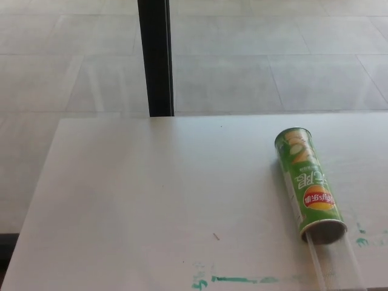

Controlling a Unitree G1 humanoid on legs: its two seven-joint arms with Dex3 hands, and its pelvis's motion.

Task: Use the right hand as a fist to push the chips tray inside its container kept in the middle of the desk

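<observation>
A green chips can (308, 185) lies on its side on the white desk (151, 200), right of centre, its closed end pointing away from me. Its open mouth (323, 231) faces the near edge. A clear plastic tray (335, 262) sticks out of that mouth and runs toward the desk's front edge, reaching the bottom of the head view. Neither of my hands shows in the view.
Green marker smears (239, 280) streak the desk near its front edge, and more green marks (362, 236) lie right of the can. A black vertical post (156, 57) stands behind the desk on the tiled floor.
</observation>
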